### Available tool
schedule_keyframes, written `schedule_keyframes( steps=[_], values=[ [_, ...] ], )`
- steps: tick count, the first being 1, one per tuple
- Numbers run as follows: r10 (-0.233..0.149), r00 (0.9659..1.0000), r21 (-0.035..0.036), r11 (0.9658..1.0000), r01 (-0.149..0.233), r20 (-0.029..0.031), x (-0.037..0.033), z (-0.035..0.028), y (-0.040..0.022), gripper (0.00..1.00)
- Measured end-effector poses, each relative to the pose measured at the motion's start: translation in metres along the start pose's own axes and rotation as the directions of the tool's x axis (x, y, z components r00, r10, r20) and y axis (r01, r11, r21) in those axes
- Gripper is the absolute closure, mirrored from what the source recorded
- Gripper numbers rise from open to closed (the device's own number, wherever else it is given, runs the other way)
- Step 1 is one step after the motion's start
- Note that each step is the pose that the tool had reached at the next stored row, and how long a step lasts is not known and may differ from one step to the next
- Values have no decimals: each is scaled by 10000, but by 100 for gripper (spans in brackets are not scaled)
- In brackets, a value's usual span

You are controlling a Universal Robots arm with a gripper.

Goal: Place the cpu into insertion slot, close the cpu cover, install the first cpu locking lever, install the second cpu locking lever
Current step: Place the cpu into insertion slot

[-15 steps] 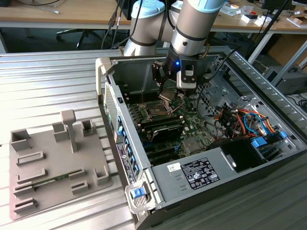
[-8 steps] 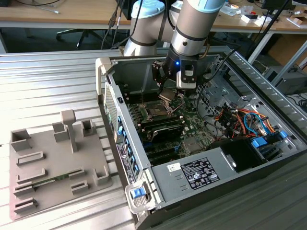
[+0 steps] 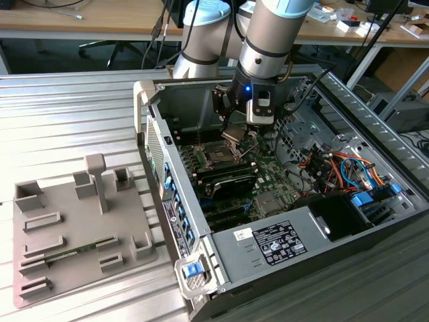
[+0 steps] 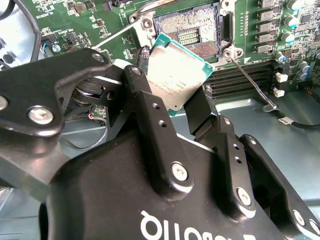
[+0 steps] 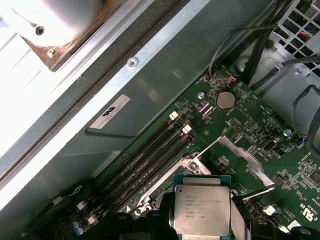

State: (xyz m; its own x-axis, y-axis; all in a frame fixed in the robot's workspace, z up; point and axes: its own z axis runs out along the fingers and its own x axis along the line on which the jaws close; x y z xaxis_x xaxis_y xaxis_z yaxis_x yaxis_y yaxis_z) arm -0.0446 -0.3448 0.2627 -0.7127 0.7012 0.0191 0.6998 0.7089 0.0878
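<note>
An open computer case lies on its side across the middle of the exterior view. A grey fixture tray sits on the ribbed table at the case's 8 o'clock. The Universal Robots arm comes down into the case from 12 o'clock, over the green motherboard.

Its gripper hangs just above the board, with the insertion slot at its 7 o'clock.

In the second wrist view the two black fingers are clamped on opposite edges of the cpu. It is held tilted beside the slot and not seated. The slot's contact field is bare.

In the first wrist view the cpu cover stands swung open beyond the chip. A thin locking lever juts free beside the memory slots.
</note>
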Motion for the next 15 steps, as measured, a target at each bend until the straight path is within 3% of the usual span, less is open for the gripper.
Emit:
schedule_keyframes(
  steps=[15],
  values=[
    [85,10000,-2,10000,-85,7,0,3,0,45]
  ],
)
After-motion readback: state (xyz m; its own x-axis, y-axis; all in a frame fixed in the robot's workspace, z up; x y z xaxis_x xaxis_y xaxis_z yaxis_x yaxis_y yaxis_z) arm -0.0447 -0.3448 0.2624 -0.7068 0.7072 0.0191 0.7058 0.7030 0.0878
